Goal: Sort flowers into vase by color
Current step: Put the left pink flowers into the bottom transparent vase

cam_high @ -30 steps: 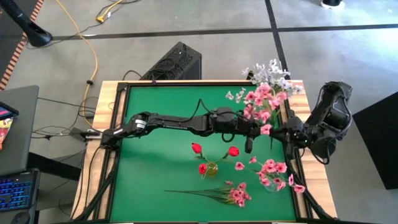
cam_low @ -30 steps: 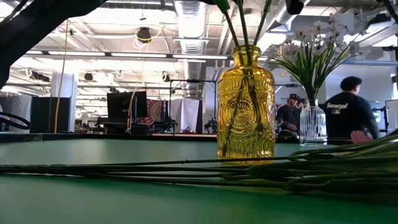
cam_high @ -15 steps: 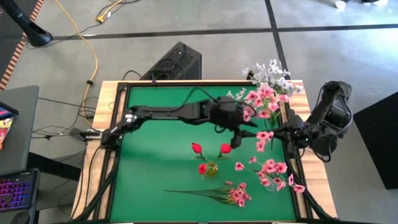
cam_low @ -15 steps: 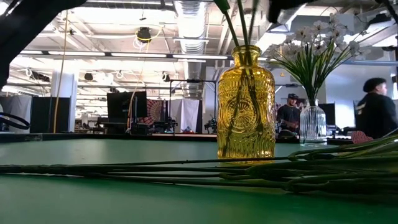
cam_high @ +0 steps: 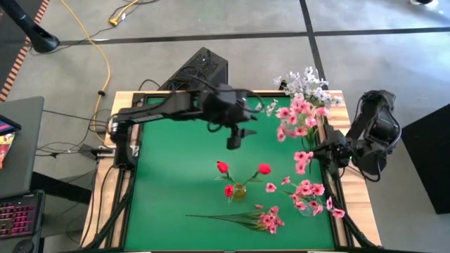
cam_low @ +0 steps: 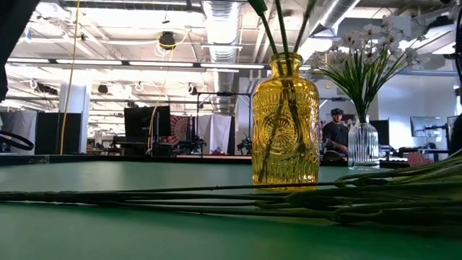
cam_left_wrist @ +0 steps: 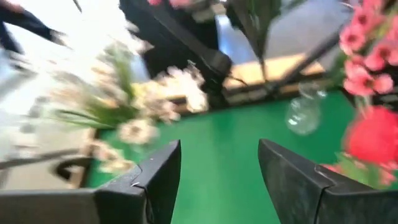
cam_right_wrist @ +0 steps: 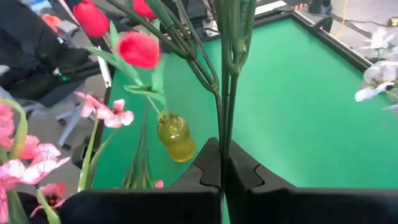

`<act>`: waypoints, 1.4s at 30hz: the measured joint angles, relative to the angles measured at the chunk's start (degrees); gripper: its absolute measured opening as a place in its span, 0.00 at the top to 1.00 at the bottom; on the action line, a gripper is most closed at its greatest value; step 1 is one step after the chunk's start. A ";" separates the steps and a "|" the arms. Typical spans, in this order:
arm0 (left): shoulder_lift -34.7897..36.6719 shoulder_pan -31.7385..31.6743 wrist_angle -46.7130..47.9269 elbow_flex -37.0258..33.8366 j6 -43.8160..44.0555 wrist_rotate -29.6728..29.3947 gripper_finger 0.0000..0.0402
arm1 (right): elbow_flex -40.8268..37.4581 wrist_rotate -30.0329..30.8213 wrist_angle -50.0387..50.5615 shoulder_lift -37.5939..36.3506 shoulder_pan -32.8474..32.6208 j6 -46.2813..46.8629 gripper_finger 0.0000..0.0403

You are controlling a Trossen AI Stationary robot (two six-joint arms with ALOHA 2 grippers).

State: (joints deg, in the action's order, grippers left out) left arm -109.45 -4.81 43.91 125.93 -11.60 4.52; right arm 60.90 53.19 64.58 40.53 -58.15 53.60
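My right gripper [cam_high: 325,151] [cam_right_wrist: 222,163] is at the table's right edge, shut on the green stems of a pink spray [cam_high: 299,117] held above the table. My left gripper [cam_high: 235,136] [cam_left_wrist: 219,177] hangs open and holds nothing over the far middle of the green table. A yellow vase [cam_high: 239,190] [cam_low: 285,119] holds red flowers [cam_high: 223,167]. Pink flowers [cam_high: 307,190] stand at the near right. White flowers [cam_high: 304,83] stand in a clear vase [cam_low: 363,142] at the far right corner. Another pink spray [cam_high: 266,221] lies flat on the table near the front edge. My right gripper pinches the pink spray's green stems [cam_right_wrist: 224,134] between its two fingers, which come level from the table's right side and lie across the stems. The spray is lifted clear of the table. Its blossoms [cam_high: 304,160] spread out beside and beyond the gripper.
The table has a raised black rim [cam_high: 126,105]. A black box [cam_high: 199,70] sits on the floor behind the far edge. In the low view, the lying spray's stems [cam_low: 216,198] stretch across the front of the table. A person [cam_low: 336,130] stands far off in the room.
My left gripper has let go of the pink spray and drawn away from my right gripper, toward the table's far left. The spray stays in my right gripper at the right edge.
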 joint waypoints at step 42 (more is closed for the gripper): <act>29.53 -4.40 -24.96 -41.55 13.51 -11.24 0.49 | -0.02 5.92 9.12 19.32 -20.21 43.48 0.94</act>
State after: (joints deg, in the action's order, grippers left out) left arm -79.92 -9.21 18.96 84.38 1.91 -6.72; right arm 60.88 59.11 73.70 59.85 -78.37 97.08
